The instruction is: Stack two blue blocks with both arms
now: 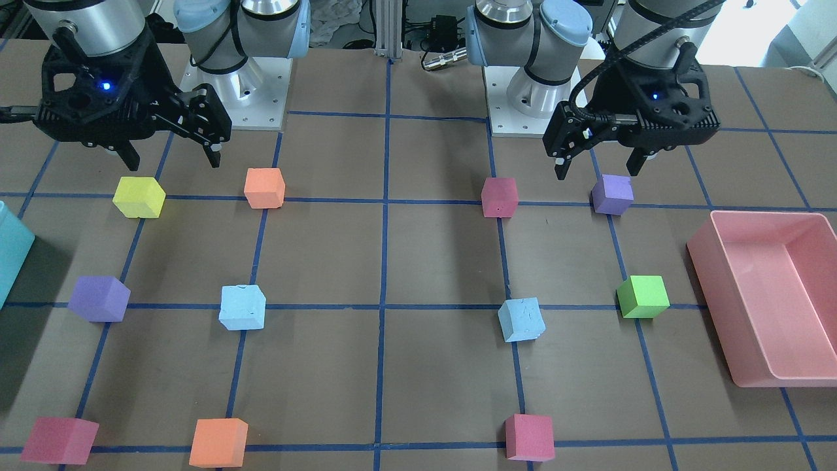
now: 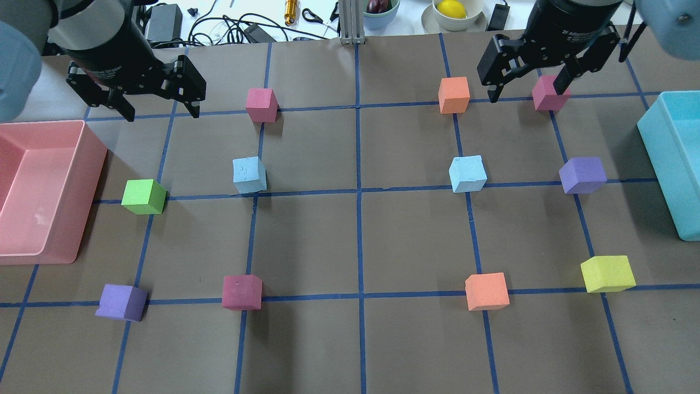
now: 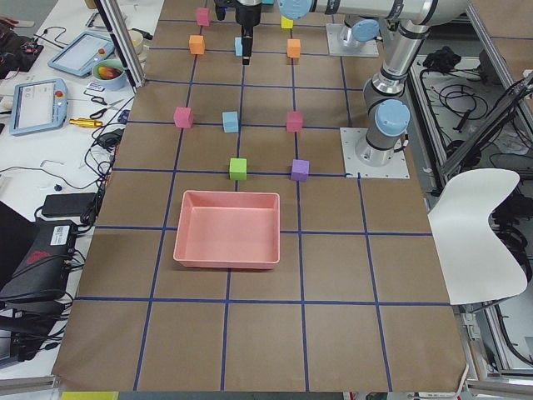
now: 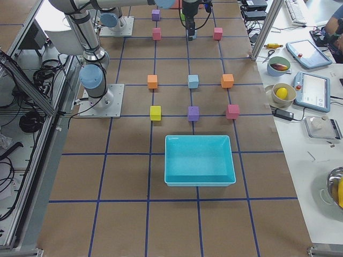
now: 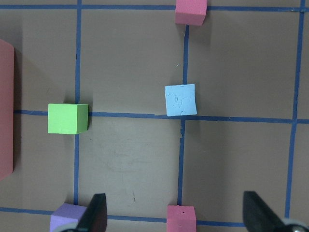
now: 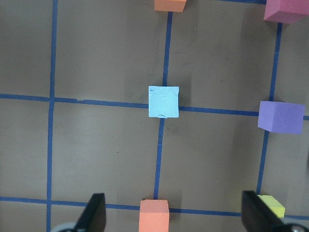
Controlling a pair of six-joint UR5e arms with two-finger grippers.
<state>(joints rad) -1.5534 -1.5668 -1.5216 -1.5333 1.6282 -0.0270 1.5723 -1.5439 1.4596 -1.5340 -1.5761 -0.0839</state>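
Both claws spread apart and empty: left gripper [image 2: 163,112] and right gripper [image 2: 525,93] hang above the table. Not stacked. One blue block [image 2: 249,174] sits on the left half, the other blue block [image 2: 467,173] on the right half. They are well apart, each midway between robot-side and operator-side edges.

Pose: left arm [image 1: 654,29] held high, wrist pointing straight down; left claw [image 1: 598,171] jaws wide apart, gripping nothing. Same for right arm [image 1: 85,26]; right claw [image 1: 173,162] jaws wide apart, gripping nothing. 1 blue light on each claw body.
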